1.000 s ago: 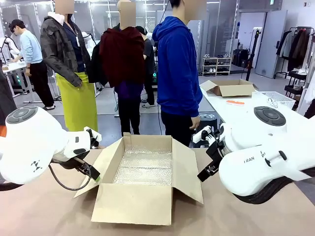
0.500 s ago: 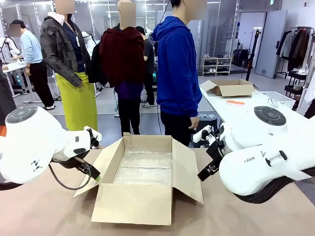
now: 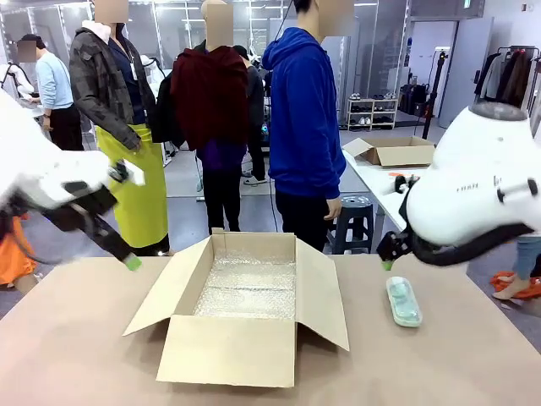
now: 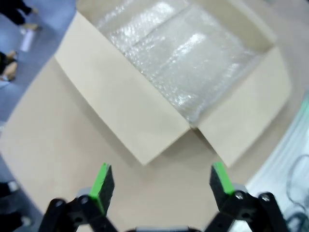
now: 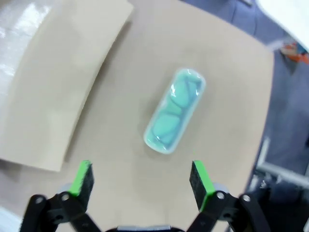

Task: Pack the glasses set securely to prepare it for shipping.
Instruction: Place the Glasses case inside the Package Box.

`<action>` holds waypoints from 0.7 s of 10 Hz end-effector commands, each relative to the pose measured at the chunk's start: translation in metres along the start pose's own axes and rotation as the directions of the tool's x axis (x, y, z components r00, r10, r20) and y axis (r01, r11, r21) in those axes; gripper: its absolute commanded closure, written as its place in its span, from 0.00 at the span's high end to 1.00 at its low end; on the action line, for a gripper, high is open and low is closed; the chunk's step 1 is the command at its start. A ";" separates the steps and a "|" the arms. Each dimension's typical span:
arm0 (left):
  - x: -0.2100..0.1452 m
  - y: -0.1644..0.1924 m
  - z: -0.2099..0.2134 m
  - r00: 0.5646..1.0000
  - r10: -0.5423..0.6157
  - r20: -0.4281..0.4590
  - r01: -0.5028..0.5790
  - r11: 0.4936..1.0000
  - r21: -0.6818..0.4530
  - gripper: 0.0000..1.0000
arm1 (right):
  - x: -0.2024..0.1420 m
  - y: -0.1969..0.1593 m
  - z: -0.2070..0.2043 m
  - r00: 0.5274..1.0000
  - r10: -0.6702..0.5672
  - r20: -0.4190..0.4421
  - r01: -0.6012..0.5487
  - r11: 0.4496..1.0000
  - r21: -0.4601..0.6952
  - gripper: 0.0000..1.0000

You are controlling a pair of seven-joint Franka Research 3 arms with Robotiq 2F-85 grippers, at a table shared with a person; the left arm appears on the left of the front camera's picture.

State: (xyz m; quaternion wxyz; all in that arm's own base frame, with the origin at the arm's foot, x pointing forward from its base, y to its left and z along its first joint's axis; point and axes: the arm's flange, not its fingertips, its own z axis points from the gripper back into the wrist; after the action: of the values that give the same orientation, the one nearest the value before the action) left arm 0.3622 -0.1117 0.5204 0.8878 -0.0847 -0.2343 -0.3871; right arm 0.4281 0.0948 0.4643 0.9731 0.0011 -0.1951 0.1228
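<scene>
glasses case: a clear, flat, rounded case lying on the right part of the counter. It is to the right of the cardboard box, near it but apart. Nothing touches it.
mint-green glasses: inside the case, folded and seen through the lid in the right wrist view.
case orientation: the long axis runs roughly from the robot's side toward the far side of the counter. In the right wrist view it lies at a slant.
right gripper: jaws spread wide and empty. It hovers above the counter with the case ahead of its green pads. In the front view it hangs just above and behind the far end of the case, with no contact.
cardboard box: brown and open, sitting at the middle of the counter with its flaps folded outward.
bubble wrap: lines the floor of the box.
left gripper: jaws spread wide and empty. It is raised over the left part of the counter, looking down on the left flap and the lining.
person: in a blue hooded top, standing at the far side behind the box with one hand hanging at the side.
background: a second open box sits on a white table at far right.
</scene>
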 end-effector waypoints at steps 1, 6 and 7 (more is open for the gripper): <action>-0.020 0.015 0.049 0.998 -0.060 0.032 0.063 0.995 -0.073 1.00 | 0.026 -0.015 -0.018 0.973 -0.191 -0.127 0.194 0.981 0.008 1.00; -0.039 0.023 0.085 0.994 -0.044 0.098 0.049 0.998 -0.045 1.00 | 0.027 -0.047 -0.044 0.951 -0.246 -0.189 0.247 0.969 -0.018 1.00; -0.039 0.023 0.085 0.994 -0.044 0.098 0.049 0.998 -0.045 1.00 | 0.027 -0.047 -0.044 0.951 -0.246 -0.189 0.247 0.969 -0.018 1.00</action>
State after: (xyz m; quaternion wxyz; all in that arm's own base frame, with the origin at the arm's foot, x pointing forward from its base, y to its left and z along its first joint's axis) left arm 0.3265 -0.0404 0.5733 0.8673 -0.1226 -0.2675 -0.4014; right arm 0.4858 0.0595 0.4340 0.9949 0.0185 -0.0987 -0.0088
